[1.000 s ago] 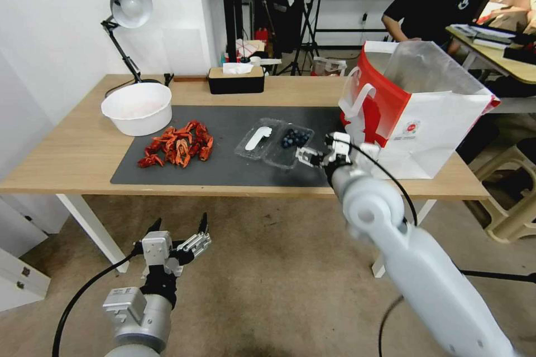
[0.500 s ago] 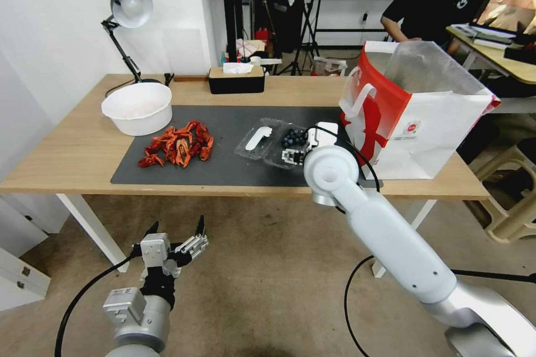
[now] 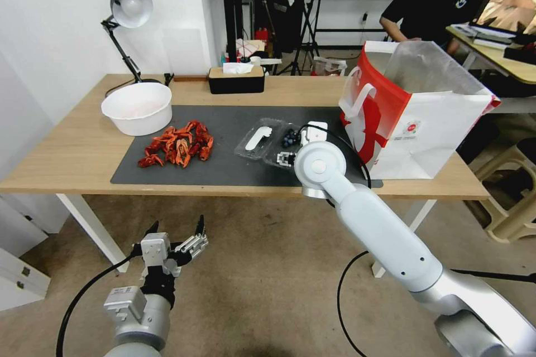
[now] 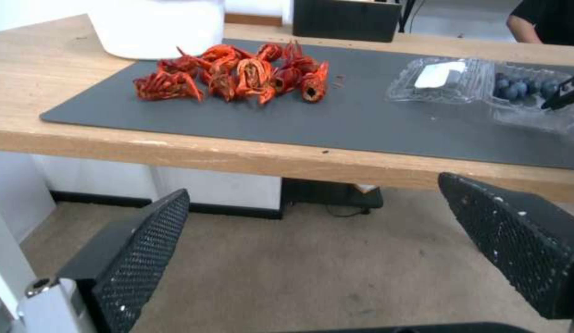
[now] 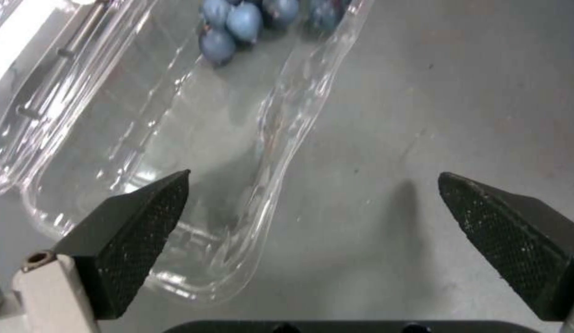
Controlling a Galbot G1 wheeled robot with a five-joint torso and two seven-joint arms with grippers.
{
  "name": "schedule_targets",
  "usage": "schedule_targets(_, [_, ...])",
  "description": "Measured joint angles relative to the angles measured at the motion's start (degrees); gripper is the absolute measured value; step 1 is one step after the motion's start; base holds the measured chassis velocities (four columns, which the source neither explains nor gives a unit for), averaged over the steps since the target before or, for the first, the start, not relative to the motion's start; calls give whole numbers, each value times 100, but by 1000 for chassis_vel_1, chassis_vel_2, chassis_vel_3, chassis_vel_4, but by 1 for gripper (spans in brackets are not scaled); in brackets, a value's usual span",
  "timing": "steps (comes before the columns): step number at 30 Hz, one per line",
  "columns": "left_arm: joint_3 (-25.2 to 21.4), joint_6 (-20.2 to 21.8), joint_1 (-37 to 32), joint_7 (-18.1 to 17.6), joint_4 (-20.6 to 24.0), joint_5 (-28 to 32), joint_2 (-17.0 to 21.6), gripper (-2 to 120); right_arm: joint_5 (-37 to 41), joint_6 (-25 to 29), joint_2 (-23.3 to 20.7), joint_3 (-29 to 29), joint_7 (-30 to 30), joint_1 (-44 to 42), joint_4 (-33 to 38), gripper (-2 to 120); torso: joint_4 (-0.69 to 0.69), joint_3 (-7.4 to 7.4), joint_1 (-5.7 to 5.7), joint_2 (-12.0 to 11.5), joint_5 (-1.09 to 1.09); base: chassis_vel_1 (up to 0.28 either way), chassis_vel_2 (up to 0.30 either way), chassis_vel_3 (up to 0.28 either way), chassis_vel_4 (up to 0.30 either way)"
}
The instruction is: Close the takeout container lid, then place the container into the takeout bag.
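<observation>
Right claw [image 5: 312, 217] is low over the dark mat [image 3: 223, 167], fingers spread wide, one black pad [image 5: 136, 226] above the near end of the container [image 5: 176, 152] and the other pad above bare mat beside it. Nothing is gripped. In the head view the right arm's elbow hides most of that claw [image 3: 286, 158]; it sits at the container's [image 3: 285, 148] near right corner.

The container lies open and flat on the mat, mid-table. Blueberries [image 5: 244, 18] bunch at the far end of the tray half. The lid [image 3: 258, 138] lies folded out to the left of the tray, white label up, joined along the hinge. From the left wrist, lid [image 4: 441, 78] and berries [image 4: 521, 88] sit side by side, with a dark tip of the right claw [image 4: 564, 97] right at the berry half.

The bag [image 3: 416, 111] stands upright on the table's right end, mouth open, silvery lining showing, just right of the container.

Left claw [image 3: 176, 231] is held in front of the table edge over the carpet, fingers apart, holding nothing. A pile of red crayfish [image 3: 178, 145] lies on the mat's left part, a white bowl [image 3: 137, 107] behind it.
</observation>
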State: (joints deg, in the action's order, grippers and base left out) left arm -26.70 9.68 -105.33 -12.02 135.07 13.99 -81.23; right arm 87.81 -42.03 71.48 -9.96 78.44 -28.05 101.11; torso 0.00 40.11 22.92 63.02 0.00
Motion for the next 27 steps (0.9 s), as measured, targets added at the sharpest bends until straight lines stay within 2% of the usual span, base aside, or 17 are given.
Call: schedule_targets(27, [31, -63, 20, -71, 13, -1, 7, 100, 863, 11, -363, 265, 189, -82, 220, 100, 0, 0, 0, 1, 0, 0, 0, 0, 0])
